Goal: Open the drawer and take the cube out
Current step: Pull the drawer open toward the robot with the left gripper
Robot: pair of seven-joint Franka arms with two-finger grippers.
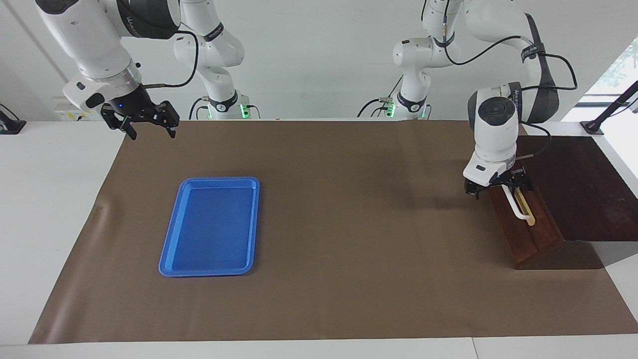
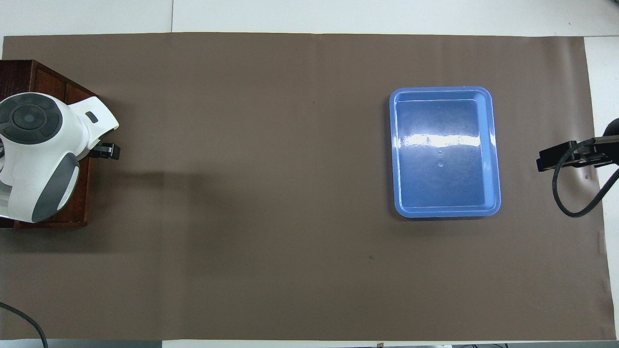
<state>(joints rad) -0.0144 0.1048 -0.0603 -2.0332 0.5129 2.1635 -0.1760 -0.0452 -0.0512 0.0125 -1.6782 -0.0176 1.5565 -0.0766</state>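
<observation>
- Facing view shows the dark reddish-brown wooden drawer (image 1: 523,229) at the left arm's end of the bench, looking shut.
- Left tool (image 1: 493,188) sits at the white bar handle (image 1: 516,207), fingers apart, no grip visible yet.
- Right tool (image 1: 148,124) waits in the air, fingers apart, holding nothing, above the bench edge at the right arm's end.
- Small yellow cube is not visible; presumably inside.
- Flat blue plastic tray (image 1: 212,229) lies bare.
- Pulling and cube retrieval remain, I'd judge.

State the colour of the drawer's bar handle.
White handle on a tan strip; the facing view shows it best.
</observation>
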